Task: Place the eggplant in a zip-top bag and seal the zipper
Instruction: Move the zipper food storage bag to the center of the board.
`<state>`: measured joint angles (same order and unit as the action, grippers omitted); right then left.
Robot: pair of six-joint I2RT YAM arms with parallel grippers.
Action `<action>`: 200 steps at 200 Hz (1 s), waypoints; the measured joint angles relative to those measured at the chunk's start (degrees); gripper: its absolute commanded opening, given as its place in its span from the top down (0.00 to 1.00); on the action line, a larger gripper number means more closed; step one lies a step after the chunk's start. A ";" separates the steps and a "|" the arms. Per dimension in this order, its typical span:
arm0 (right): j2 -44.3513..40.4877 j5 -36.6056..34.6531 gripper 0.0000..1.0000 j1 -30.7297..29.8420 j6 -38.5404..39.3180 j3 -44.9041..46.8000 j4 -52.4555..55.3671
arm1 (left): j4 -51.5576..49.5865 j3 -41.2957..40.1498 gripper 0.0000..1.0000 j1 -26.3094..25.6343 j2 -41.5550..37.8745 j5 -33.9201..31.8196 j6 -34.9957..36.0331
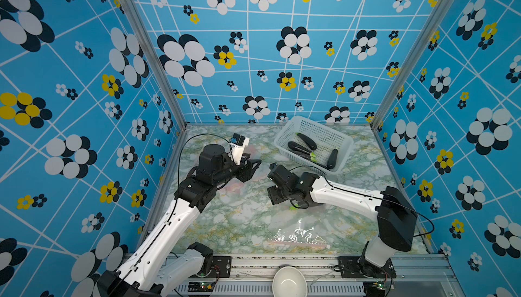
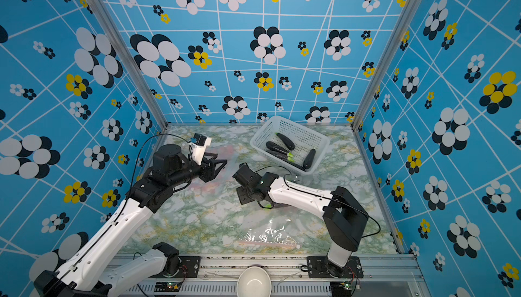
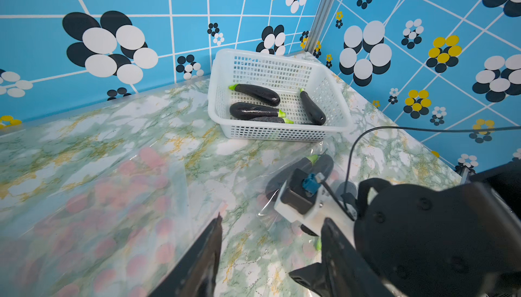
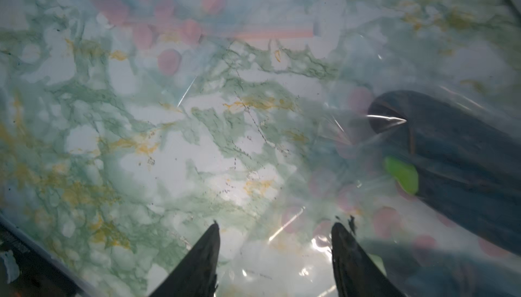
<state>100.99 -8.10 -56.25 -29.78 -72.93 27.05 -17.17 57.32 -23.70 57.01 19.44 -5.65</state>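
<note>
Dark purple eggplant with green stem [image 4: 456, 151] lies under the film of the clear pink-dotted zip-top bag [image 3: 112, 191], just beside the right gripper [image 4: 276, 225], whose jaws are wide and hold nothing. Left gripper [image 3: 272, 219] likewise spread, over the bag. White mesh basket [image 1: 318, 130] of more eggplants [image 1: 307, 140] by back wall; second clear bag [image 1: 296, 236] at back left; green-marbled tabletop [image 1: 239, 219] open between the arms

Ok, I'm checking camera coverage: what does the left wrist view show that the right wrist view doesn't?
Left wrist only: the white perforated plastic basket of loose dark purple eggplants, and the right arm's wrist camera. Right wrist only: a pink strip across clear film. Both: the green marbled tabletop, clear pink-dotted plastic bag, a bagged eggplant, and open jaws (left end effector, right end effector).
</note>
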 measured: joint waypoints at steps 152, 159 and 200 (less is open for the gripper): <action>-5.27 4.48 0.33 10.12 -6.64 20.33 -7.56 | 0.42 -2.89 0.41 1.29 -1.70 -4.09 -2.93; -6.64 4.68 0.33 10.95 -6.36 21.77 -7.34 | 0.35 -2.89 0.41 1.53 -1.29 -4.42 -3.28; -15.87 5.73 0.32 18.53 -4.46 29.62 -2.82 | -1.95 -2.95 0.41 4.42 3.43 -5.66 -5.62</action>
<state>85.12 -2.37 -37.71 -34.24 -43.31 24.23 -19.11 54.37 -19.29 60.45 13.78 -11.27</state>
